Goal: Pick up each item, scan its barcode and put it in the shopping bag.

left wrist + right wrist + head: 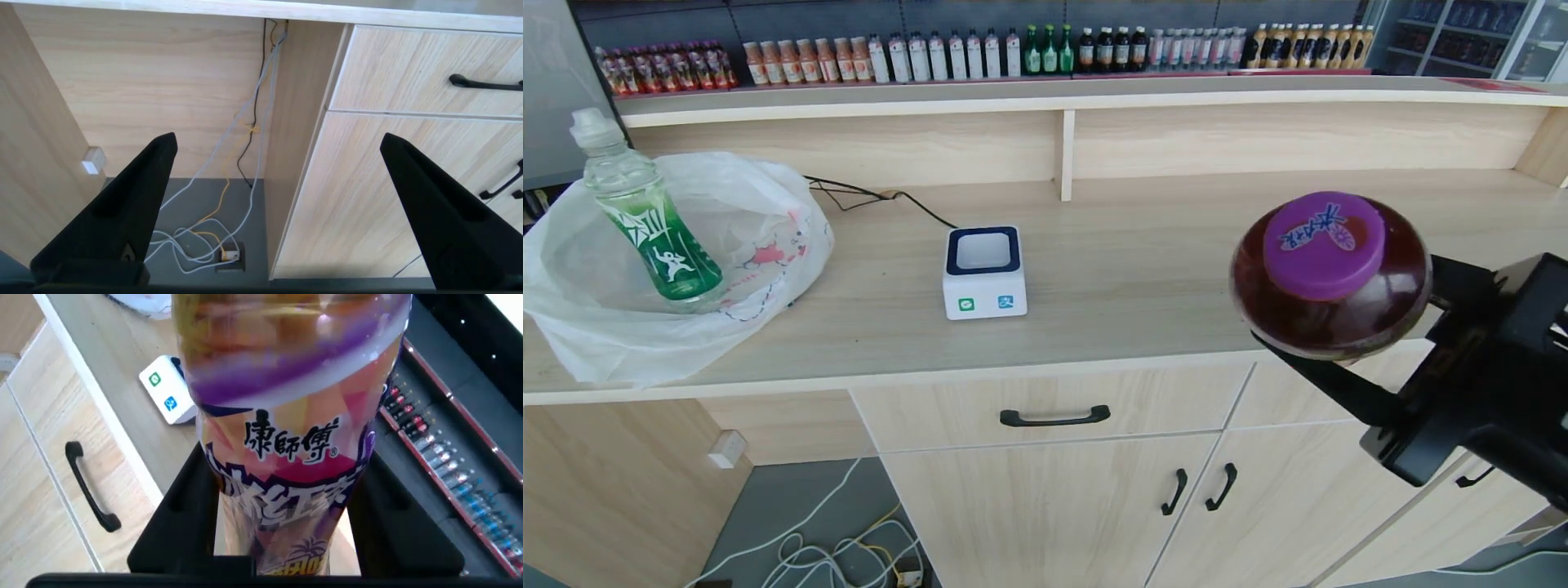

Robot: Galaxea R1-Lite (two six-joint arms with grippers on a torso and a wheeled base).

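Shopping bag of white plastic lies open on the wooden counter, well to the left of the barcode scanner, with a green-labelled drink bottle standing in it. Well to the scanner's right and nearer the robot, the right gripper clamps a purple-capped drink bottle around its labelled body, cap up. The left gripper, jaws wide and empty, hangs above the scanner's level, facing the cabinet fronts. Scanning likely comes next. The scanner's window faces upward, so the bottle should be tipped sideways above it, label down, and rolled until the barcode, not visible here, meets the window. A firm grip matters.
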